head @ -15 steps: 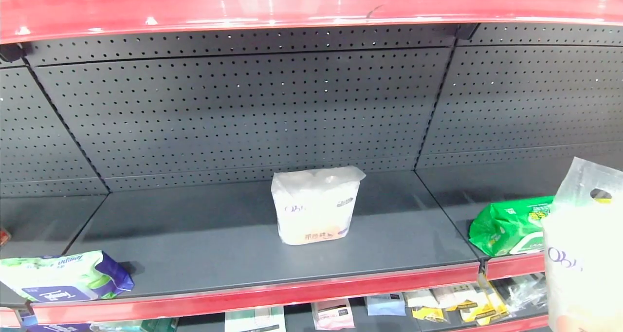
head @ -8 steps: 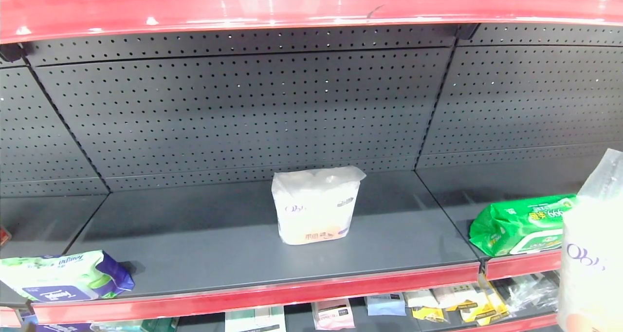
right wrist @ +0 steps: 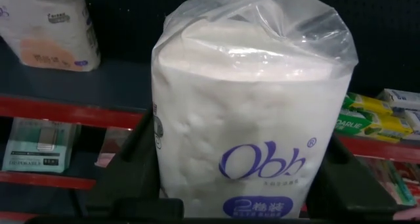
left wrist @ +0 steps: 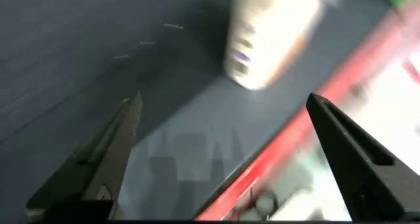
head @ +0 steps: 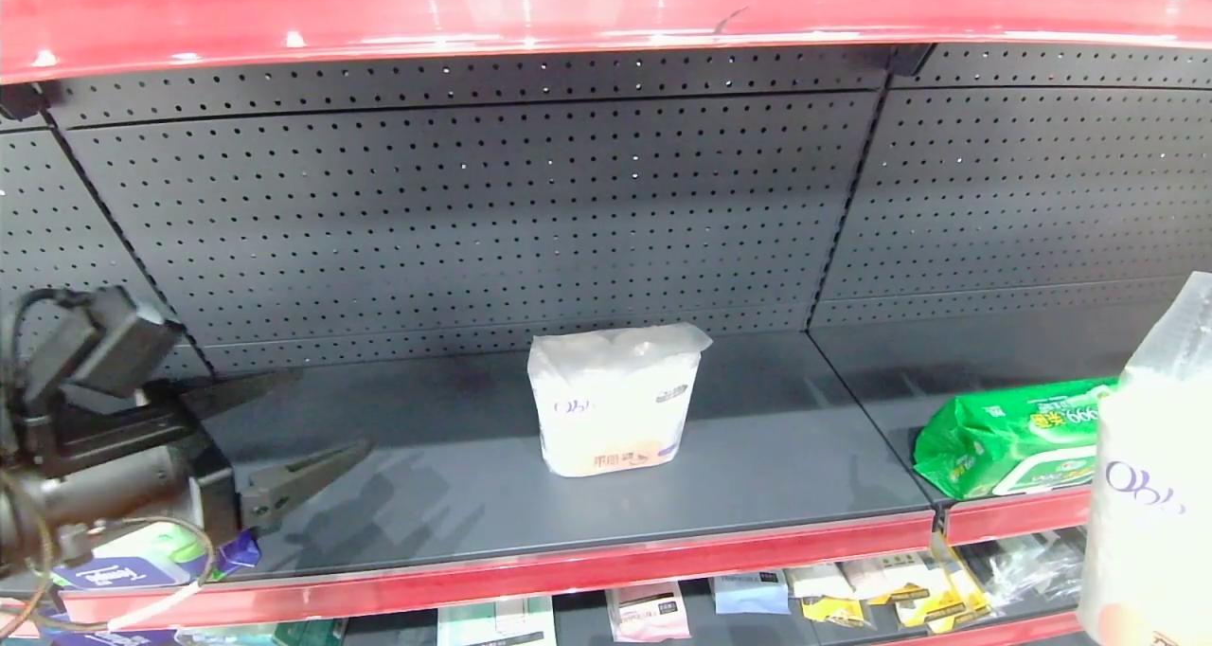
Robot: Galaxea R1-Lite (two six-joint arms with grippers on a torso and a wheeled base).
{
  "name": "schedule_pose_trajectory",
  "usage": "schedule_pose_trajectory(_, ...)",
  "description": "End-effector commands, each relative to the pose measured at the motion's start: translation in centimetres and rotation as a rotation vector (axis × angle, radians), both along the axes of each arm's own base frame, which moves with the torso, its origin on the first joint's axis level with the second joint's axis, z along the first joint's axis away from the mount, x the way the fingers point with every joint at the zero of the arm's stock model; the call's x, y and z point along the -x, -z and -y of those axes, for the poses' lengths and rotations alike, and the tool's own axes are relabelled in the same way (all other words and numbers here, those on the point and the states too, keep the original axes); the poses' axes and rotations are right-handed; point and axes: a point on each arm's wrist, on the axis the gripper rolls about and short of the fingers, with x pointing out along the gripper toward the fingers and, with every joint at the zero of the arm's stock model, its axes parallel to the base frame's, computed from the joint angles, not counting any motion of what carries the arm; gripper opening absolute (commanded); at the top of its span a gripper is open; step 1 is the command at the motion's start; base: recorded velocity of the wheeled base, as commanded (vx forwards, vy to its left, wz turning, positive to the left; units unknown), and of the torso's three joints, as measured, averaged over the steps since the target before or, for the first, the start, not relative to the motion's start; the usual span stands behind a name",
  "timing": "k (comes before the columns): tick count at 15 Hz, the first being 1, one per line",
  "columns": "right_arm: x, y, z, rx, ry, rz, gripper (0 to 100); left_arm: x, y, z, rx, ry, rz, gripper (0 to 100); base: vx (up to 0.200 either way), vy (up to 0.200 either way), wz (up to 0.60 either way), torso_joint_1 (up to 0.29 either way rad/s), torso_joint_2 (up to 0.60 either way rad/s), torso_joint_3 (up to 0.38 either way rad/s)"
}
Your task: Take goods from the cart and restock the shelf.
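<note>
Since the earlier frames, the left claw (head: 327, 414) had been raised into the head view at the left end of the shelf (head: 426, 480), where nothing of that arm had been seen a moment before. Its jaws were spread wide and nothing was held between them. It was poised above the shelf board, its fingers reaching past the blue-and-green pack (head: 142, 561) lying at the shelf's left front edge.

Over the same interval the held tissue pack (head: 1150, 494) had been shifted towards the right border of the head view and slightly upward. It was clamped upright between the fingers of the right claw (right wrist: 239, 135), off the shelf and in front of its red front rail (head: 568, 561), near the green wipes pack (head: 1008, 433). A matching standing tissue pack (head: 614, 400) was left untouched at the middle of the shelf, with bare board on either side.

The placing step was judged not yet done. The held pack had to be carried over the rail and set down, probably beside its twin, while the empty left claw seemed readied to steady it.
</note>
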Motion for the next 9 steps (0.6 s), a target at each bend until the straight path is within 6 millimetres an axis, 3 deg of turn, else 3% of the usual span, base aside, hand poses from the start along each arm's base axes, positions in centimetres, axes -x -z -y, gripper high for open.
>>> schedule_pose_trajectory(1,-0.3,0.0,0.0,0.002,0.001,-0.017,0,-5.4,4.5,0.8,-0.043,0.24,-0.099,100,0.0,0.0,0.0,0.0,0.0,0.0)
schedule_pose_trajectory(5,-0.7,0.1,0.0,0.004,0.004,-0.039,0,-10.0,5.5,3.0,-0.029,0.435,-0.02,100,0.0,0.0,0.0,0.0,0.0,0.0)
schedule_pose_trajectory(9,-0.6,0.0,0.0,0.003,0.004,-0.031,0,-12.5,6.8,5.7,-0.023,0.508,0.048,100,0.0,0.0,0.0,0.0,0.0,0.0)
